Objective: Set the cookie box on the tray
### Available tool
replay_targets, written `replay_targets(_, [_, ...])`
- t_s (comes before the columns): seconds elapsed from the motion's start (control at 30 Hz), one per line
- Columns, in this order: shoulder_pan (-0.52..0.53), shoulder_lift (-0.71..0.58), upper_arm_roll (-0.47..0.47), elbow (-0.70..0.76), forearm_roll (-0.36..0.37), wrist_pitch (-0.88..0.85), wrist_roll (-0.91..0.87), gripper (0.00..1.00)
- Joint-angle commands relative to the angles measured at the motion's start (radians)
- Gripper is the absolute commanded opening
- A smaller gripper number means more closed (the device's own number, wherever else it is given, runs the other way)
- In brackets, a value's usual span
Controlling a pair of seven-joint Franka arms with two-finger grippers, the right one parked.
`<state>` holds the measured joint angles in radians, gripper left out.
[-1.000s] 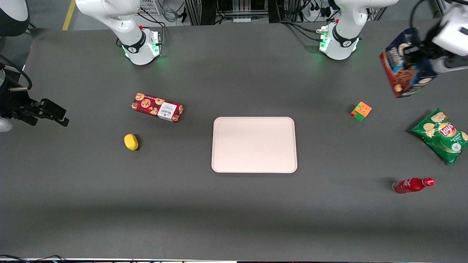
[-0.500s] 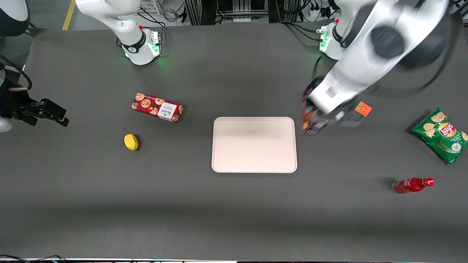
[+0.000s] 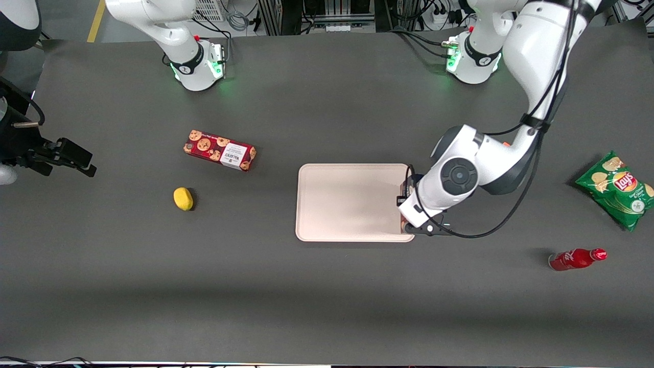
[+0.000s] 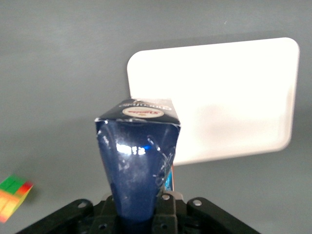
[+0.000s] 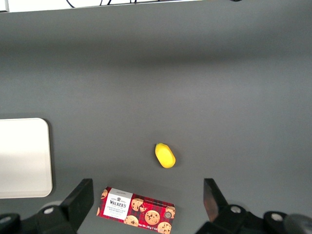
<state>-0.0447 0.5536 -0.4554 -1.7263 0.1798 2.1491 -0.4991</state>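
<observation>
The cookie box (image 4: 139, 161), dark navy with a white oval logo on its end, sits clamped in my left gripper (image 4: 139, 214), which is shut on it. In the front view the gripper (image 3: 409, 204) hangs over the edge of the tray (image 3: 347, 202) nearest the working arm's end of the table. The wrist hides almost all of the box there. The tray (image 4: 229, 97) is pale pinkish-white, flat, and has nothing on it. The box's logo end overlaps the tray's edge in the wrist view; I cannot tell whether it touches the tray.
A red chocolate-chip cookie box (image 3: 219, 150) and a yellow lemon (image 3: 183, 199) lie toward the parked arm's end. A green chips bag (image 3: 618, 189) and a red bottle (image 3: 577, 259) lie toward the working arm's end. A coloured cube (image 4: 13, 195) sits near the gripper.
The left arm swung the cookie box from high at the table's working-arm end down toward the tray, passing the cube, and now holds it over the tray's edge.
</observation>
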Motion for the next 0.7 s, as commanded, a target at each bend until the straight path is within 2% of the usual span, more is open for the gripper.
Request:
replay_targets(0.0, [-0.029, -0.031, -0.005, -0.027, 0.027, 0.009, -0.096, 0.0])
replay_targets(0.27, [-0.037, -0.023, -0.006, -0.044, 0.058, 0.021, -0.125, 0.0])
replay_targets(0.5, [-0.035, -0.018, -0.002, -0.114, 0.092, 0.13, -0.125, 0.0])
replay_targets(0.67, [-0.035, -0.018, -0.002, -0.122, 0.095, 0.14, -0.127, 0.0])
